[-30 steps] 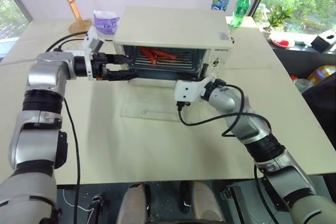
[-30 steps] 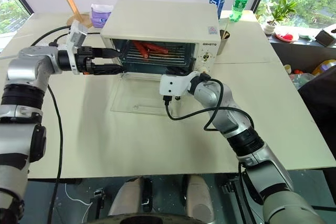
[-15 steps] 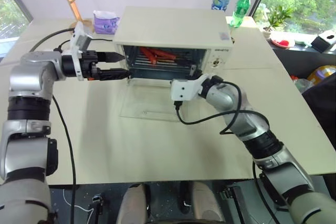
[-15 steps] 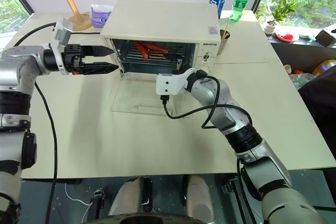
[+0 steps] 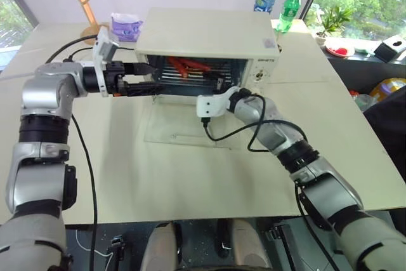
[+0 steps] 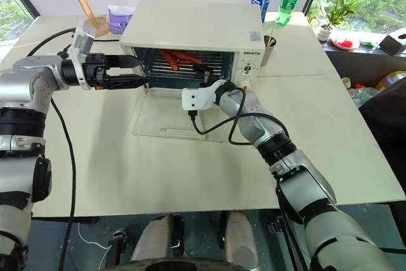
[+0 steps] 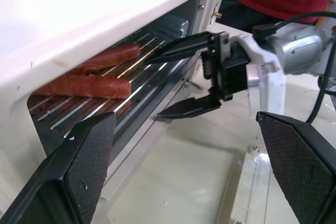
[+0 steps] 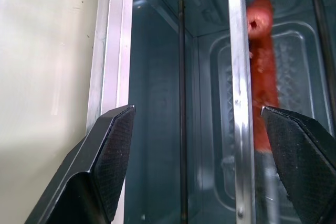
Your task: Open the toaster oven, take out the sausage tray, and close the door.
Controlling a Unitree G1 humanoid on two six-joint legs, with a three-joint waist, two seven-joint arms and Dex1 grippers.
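So here's where we're at, going left to right in the head views. At the middle left our left gripper (image 6: 130, 72) hangs by the oven's left front corner, fingers spread wide with nothing between them. In the upper centre sits the toaster oven (image 5: 209, 33), and its door (image 5: 184, 124) is already dropped flat on the table (image 5: 127, 176) toward us, so we'd call step one done.

The sausage tray (image 7: 100, 98) is still inside on its rails, sausages (image 7: 84, 85) lying on the rack. It runs lengthwise across the oven mouth, left to right, with one long edge facing us.

Just right of centre, our right gripper (image 7: 181, 82) is at the opening, fingers apart, one above and one below the tray's front edge, not clamped yet as far as we can tell.

Still left: grab, slide it out, shut the door.
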